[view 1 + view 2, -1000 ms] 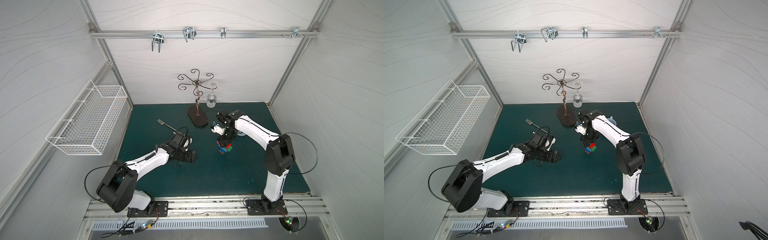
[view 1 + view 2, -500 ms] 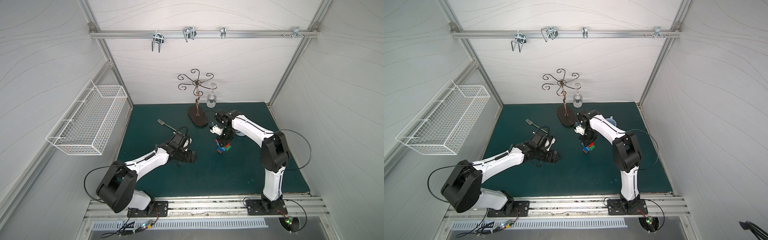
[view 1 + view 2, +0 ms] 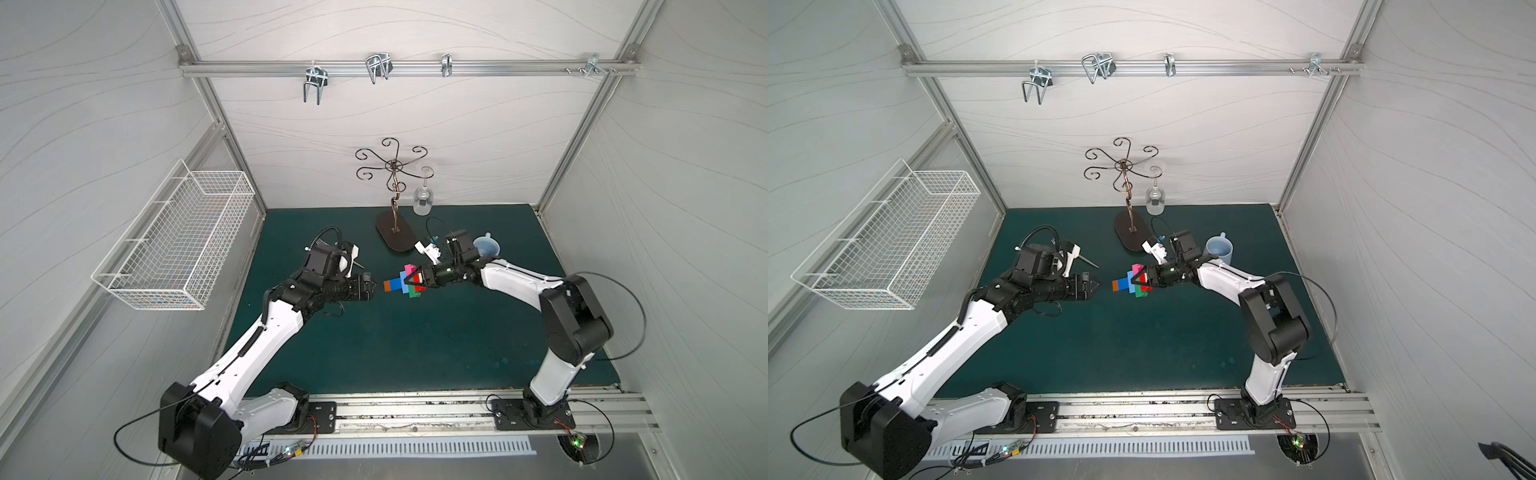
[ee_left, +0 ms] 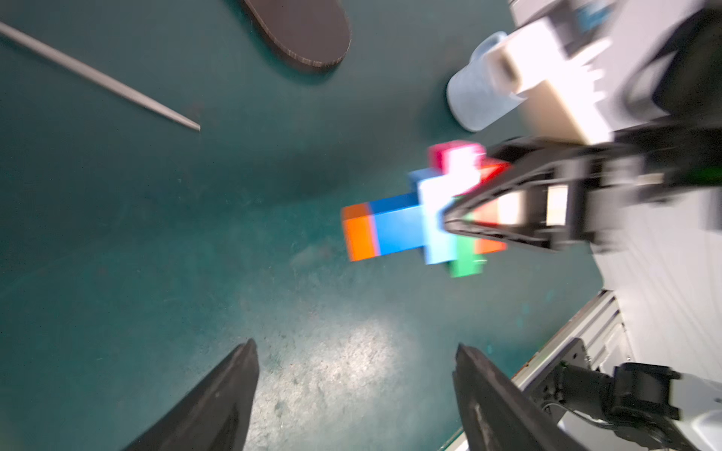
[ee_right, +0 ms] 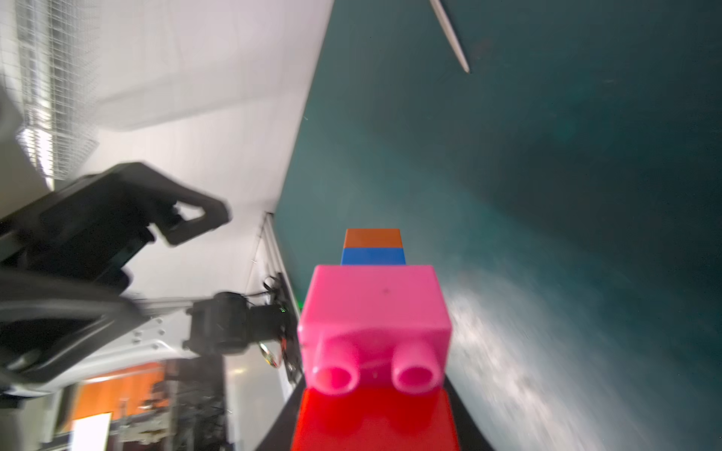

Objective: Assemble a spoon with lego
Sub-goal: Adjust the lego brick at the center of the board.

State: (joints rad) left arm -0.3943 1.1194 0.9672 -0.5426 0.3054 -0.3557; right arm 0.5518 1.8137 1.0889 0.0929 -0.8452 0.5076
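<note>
The right gripper [image 3: 411, 279] has closed on the spoon [image 3: 397, 284] by its head and lifted it off the tabletop [image 3: 415, 345]. Its orange stem end now points at the left gripper [image 3: 372, 286], wide open just beside it, likely ready for a handover.

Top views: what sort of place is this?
Most likely a purpose-built robot test cell, not a home: white panel walls on a metal frame, a left arm and a right arm bolted to a front rail, and a wire basket hung as a prop.
</note>
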